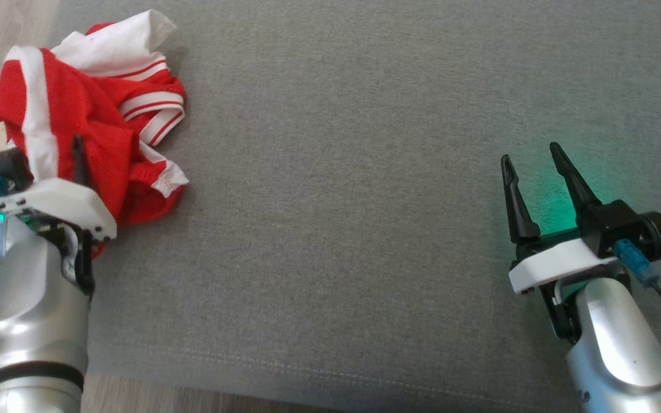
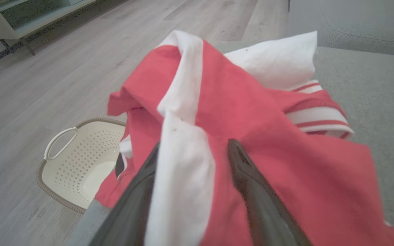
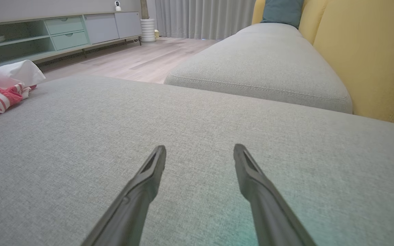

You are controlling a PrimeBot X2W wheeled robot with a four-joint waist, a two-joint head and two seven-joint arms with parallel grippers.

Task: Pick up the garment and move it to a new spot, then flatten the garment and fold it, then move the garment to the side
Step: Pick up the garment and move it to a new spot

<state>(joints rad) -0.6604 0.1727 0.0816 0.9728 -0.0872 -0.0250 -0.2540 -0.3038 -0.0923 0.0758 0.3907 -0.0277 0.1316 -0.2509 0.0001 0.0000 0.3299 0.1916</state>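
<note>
Looking soft and light, the garment (image 2: 251,112) seemed best pinched by its white band (image 2: 183,164) inside the open left gripper (image 2: 195,145).

The red garment (image 1: 89,115) with white bands lies crumpled at the left edge of the grey cushion (image 1: 365,229)

Garment (image 1: 84,115): thin red cloth, matt, fine-textured, with smooth white cloth bands and ribbed striped trim.
Sofa seat (image 1: 336,172): grey woven cloth, matt, slightly rough.
Right claw (image 1: 530,152): dark matt plastic fingers, white plastic mount.
Forearm (image 1: 623,338): glossy silver shell.
Basket (image 2: 74,164): cream plastic, perforated, smooth.
Floor (image 2: 46,68): pale wood-grain planks, low sheen.
</note>
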